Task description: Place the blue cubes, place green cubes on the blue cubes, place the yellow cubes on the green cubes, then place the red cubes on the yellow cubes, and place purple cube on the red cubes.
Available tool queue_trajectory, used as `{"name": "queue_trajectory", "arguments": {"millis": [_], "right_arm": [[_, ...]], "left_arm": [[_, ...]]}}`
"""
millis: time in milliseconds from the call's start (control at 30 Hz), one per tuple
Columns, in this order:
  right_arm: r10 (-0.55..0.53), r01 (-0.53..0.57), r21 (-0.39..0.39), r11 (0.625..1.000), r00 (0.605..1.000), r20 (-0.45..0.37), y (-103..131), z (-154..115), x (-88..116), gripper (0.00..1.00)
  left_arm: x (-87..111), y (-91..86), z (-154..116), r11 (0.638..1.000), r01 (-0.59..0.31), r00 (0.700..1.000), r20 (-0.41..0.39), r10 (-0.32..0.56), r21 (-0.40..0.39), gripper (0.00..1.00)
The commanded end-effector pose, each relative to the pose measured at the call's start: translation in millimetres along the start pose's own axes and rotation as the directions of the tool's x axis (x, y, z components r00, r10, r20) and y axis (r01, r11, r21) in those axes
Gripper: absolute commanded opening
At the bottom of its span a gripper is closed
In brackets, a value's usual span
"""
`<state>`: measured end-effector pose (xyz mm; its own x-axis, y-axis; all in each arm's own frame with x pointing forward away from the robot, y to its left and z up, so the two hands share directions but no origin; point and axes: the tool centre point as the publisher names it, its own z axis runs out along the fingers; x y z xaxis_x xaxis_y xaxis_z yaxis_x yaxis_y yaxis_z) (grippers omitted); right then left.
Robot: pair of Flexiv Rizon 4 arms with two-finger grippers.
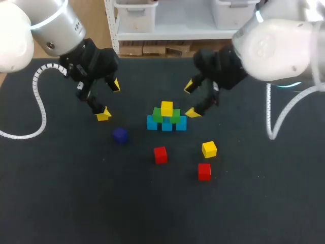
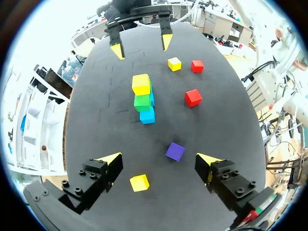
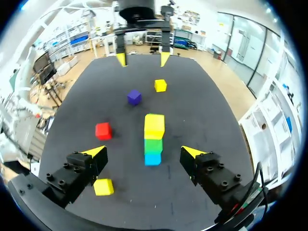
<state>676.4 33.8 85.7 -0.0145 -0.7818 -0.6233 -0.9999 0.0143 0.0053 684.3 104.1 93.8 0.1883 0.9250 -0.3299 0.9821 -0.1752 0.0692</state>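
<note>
The left gripper (image 1: 109,99) and right gripper (image 1: 191,99) are held wide open, nothing gripped; the cube stack (image 1: 166,121) is seen at the right's 8 o'clock.

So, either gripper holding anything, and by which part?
Nothing held. Left gripper and right gripper are both open; a yellow cube lies on the table below the left one's fingers, ungripped.

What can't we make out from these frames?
- Head view: loose yellow cube under left gripper merges with its yellow tip.
- Both wrist views: pile seen end-on; rear blue cubes, green cubes hidden.
- Right wrist view: one red cube missing, probably behind right gripper.
</note>
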Motion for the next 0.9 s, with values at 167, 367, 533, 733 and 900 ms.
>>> {"name": "queue_trajectory", "arguments": {"millis": [167, 367, 533, 733, 900], "right_arm": [[-0.068, 0.068, -0.061, 0.996, 0.998, 0.002, 15.2, -21.7, 30.1, 1.0], [-0.123, 0.123, -0.108, 0.987, 0.992, 0.002, 24.5, -20.3, 42.8, 1.0], [-0.145, 0.145, -0.128, 0.981, 0.989, 0.008, 31.9, -15.7, 48.7, 1.0], [-0.185, 0.183, -0.146, 0.972, 0.983, 0.0, 41.5, -8.2, 59.3, 1.0], [-0.198, 0.196, -0.149, 0.969, 0.98, 0.002, 49.7, -3.4, 68.8, 1.0]], "left_arm": [[1.2, -1.1, 0.1, 1.0, -0.003, 1.0, 0.003, 0.003, -0.003, 1.0], [1.2, -1.1, 0.1, 1.0, -0.003, 1.0, 0.003, 0.003, -0.003, 1.0], [1.2, -1.1, 0.1, 1.0, -0.003, 1.0, 0.003, 0.003, -0.003, 1.0], [1.2, -1.1, 0.1, 1.0, -0.003, 1.0, 0.003, 0.003, -0.003, 1.0], [1.2, -1.1, 0.1, 1.0, -0.003, 1.0, 0.003, 0.003, -0.003, 1.0]]}}
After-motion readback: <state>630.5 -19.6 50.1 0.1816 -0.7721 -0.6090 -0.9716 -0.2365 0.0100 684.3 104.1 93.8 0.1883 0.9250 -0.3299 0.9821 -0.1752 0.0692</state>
